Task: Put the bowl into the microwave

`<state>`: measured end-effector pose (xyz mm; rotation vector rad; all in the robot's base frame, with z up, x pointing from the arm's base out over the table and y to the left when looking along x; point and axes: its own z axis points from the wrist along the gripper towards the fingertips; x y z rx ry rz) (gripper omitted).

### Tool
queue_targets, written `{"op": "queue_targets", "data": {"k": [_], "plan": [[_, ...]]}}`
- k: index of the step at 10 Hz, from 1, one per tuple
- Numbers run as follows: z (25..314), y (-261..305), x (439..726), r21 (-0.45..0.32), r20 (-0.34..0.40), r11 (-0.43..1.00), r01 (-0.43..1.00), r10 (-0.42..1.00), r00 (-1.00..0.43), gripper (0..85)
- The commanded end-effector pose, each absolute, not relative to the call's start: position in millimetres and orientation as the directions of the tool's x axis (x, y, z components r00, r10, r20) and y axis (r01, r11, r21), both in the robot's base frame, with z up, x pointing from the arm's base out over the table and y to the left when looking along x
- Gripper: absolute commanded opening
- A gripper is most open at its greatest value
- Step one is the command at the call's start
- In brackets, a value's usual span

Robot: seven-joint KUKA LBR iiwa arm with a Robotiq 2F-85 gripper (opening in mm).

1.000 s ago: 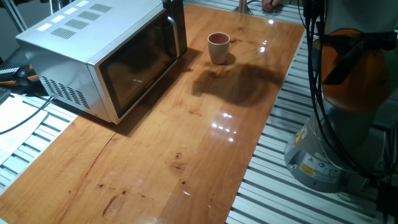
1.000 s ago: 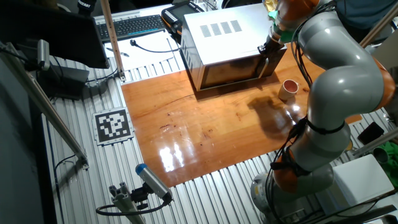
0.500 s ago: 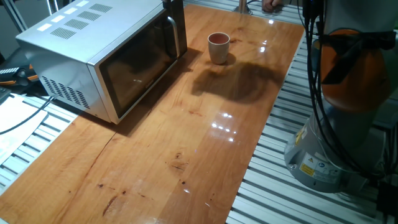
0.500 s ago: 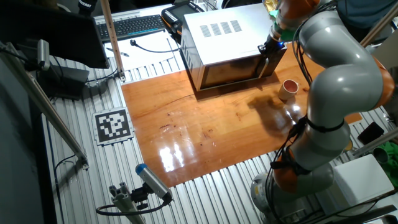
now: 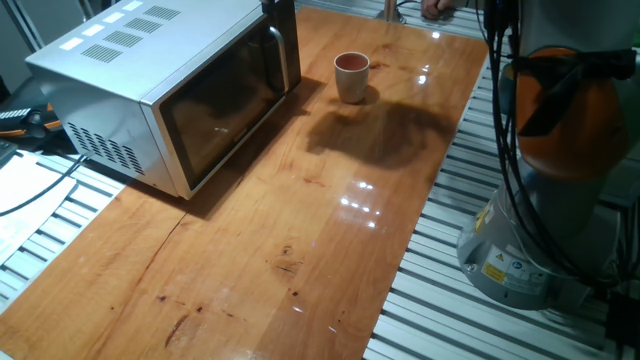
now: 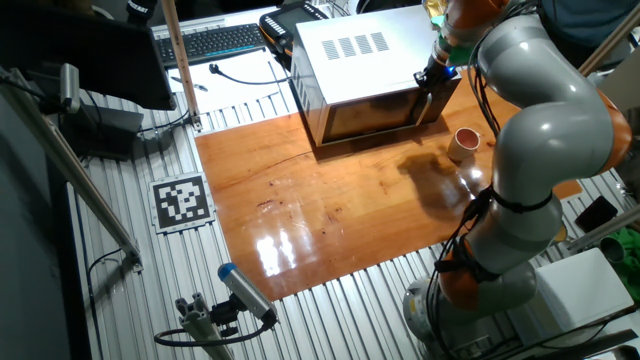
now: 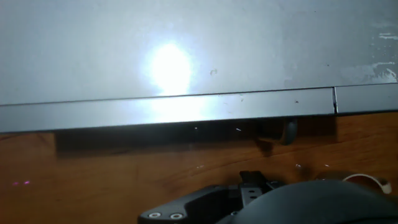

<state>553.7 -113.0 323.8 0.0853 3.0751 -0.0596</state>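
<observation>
We had the gripper (image 6: 437,78) at the microwave (image 5: 160,95) door's handle edge, its jaws shut. The bowl (image 5: 351,76) sat upright just beside, open table (image 5: 300,250) in front.

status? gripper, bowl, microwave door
Gripper at the microwave handle, jaws shut. Door shut. Bowl upright on the table beside the microwave, untouched. Nothing between them.

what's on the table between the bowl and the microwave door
Nothing: in one fixed view only bare wood separates the bowl from the microwave door, which is shut. The other fixed view shows the same open strip.
</observation>
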Motion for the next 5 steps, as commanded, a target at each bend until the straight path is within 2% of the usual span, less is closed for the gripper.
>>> {"op": "queue_targets", "data": {"k": [1, 2, 3, 5], "plan": [[323.7, -113.2, 553.5, -0.042, -0.06, 0.998, 0.041, 0.038, -0.997, 17.0], [323.7, -113.2, 553.5, -0.041, -0.054, 0.999, 0.027, 0.025, -0.998, 17.0], [323.7, -113.2, 553.5, -0.045, -0.055, 0.999, 0.01, 0.008, -0.998, 34.0], [323.7, -113.2, 553.5, -0.043, -0.063, 0.999, -0.004, -0.006, -0.998, 34.0]]}}
